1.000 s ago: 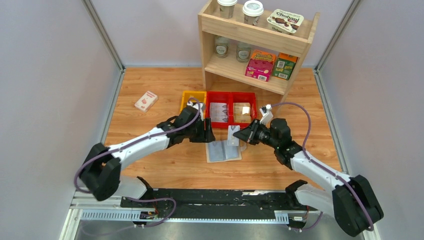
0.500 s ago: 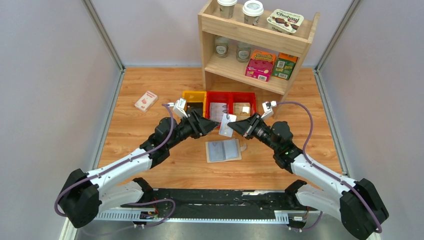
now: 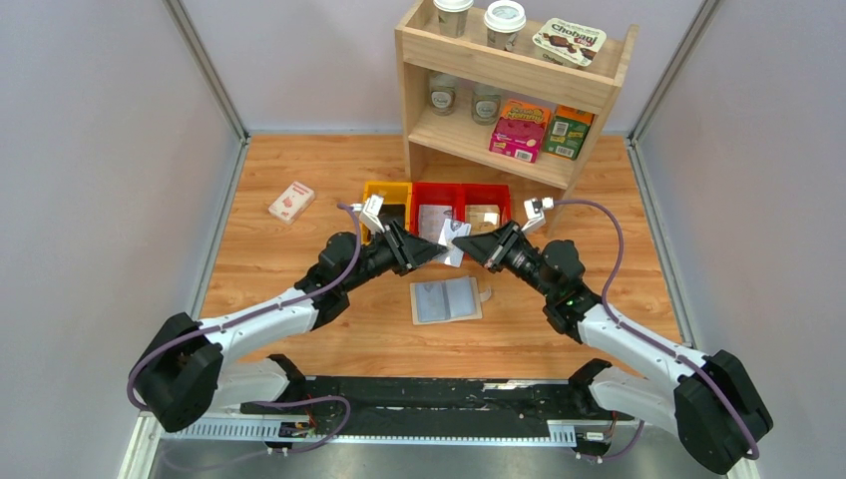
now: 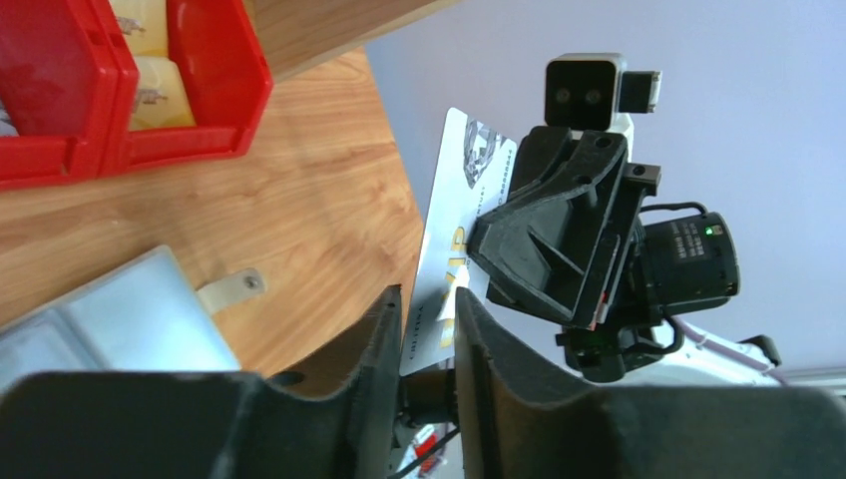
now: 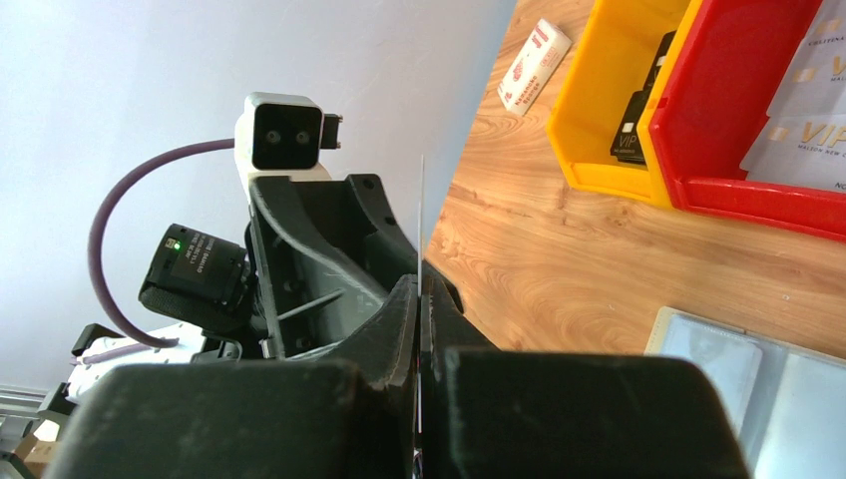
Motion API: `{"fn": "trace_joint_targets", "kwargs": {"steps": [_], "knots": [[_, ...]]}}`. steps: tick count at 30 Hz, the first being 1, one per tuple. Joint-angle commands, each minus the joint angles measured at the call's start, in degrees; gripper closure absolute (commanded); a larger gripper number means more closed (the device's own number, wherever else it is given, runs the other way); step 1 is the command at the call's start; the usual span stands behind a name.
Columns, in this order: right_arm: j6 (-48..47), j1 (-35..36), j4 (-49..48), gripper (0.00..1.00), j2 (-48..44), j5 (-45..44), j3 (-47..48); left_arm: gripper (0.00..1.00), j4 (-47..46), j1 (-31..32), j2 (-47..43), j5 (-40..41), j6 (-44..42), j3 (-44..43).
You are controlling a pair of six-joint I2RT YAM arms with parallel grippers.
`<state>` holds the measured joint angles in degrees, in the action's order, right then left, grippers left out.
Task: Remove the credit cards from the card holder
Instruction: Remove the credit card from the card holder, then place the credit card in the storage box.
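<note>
A silver-grey credit card [image 3: 451, 242] hangs in the air above the table, edge-on in the right wrist view [image 5: 421, 215]. My right gripper [image 3: 462, 245] [image 5: 420, 281] is shut on it. The left gripper [image 3: 439, 250] [image 4: 429, 295] faces it from the left. Its jaws straddle the card's [image 4: 454, 215] lower edge, and a narrow gap still shows between them. The card holder [image 3: 446, 299] lies open and flat on the table below, blue-grey lining up, also seen in the wrist views [image 4: 120, 314] [image 5: 758, 369].
Behind the grippers stand red bins [image 3: 494, 195] holding silver cards and tan cards, and a yellow bin [image 3: 371, 195] with black cards. A white-and-red small box [image 3: 290, 202] lies at the far left. A wooden shelf [image 3: 439, 130] of groceries stands at the back.
The right gripper lifted the card off the card holder and held it up. The left arm rose from the table, swung to the card, and its jaws narrowed around the card's edge.
</note>
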<state>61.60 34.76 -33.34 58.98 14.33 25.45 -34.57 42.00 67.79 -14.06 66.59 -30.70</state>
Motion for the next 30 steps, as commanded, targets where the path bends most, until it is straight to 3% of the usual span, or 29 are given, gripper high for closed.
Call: {"fn": "trace_joint_targets", "kwargs": {"steps": [1, 4, 6, 7, 12, 17, 22, 25, 30], "knots": [[0.36, 0.30, -3.57, 1.00, 0.43, -1.50, 2.41, 0.73, -7.09, 0.28, 0.68, -2.11, 1.18, 0.64], [0.18, 0.30, -3.40, 1.00, 0.70, -0.79, 2.50, 0.84, -8.50, 0.28, 0.85, -2.54, 0.91, 1.25], [-0.34, 0.30, -2.87, 0.99, 0.52, -0.18, 2.50, 1.00, -9.20, 0.19, 0.42, -2.63, 0.21, 1.69], [-1.04, 0.30, -1.91, 0.96, 0.35, 0.08, 2.58, 1.00, -8.94, 0.19, 0.24, -2.72, -0.14, 1.69], [-11.83, -0.83, 12.83, 0.55, -0.62, 4.91, 8.90, 1.00, -1.93, -3.84, -2.22, -12.18, -8.20, -1.45], [-26.24, -3.12, 28.30, 0.32, -1.59, 11.15, 16.46, 1.00, 19.42, -7.19, -5.12, -24.32, -23.50, -8.14], [-42.15, -4.00, 43.07, 0.31, -0.36, 21.07, 24.19, 1.00, 41.74, -7.37, -6.18, -30.05, -41.42, -18.50], [-46.65, -4.00, 46.52, 0.36, 0.26, 26.44, 26.66, 1.00, 46.25, -7.37, -5.83, -34.26, -45.84, -21.68], [-48.16, -4.00, 44.69, 0.53, -0.62, 32.77, 26.23, 1.00, 48.28, -7.37, -5.39, -36.21, -48.83, -24.58]]}}
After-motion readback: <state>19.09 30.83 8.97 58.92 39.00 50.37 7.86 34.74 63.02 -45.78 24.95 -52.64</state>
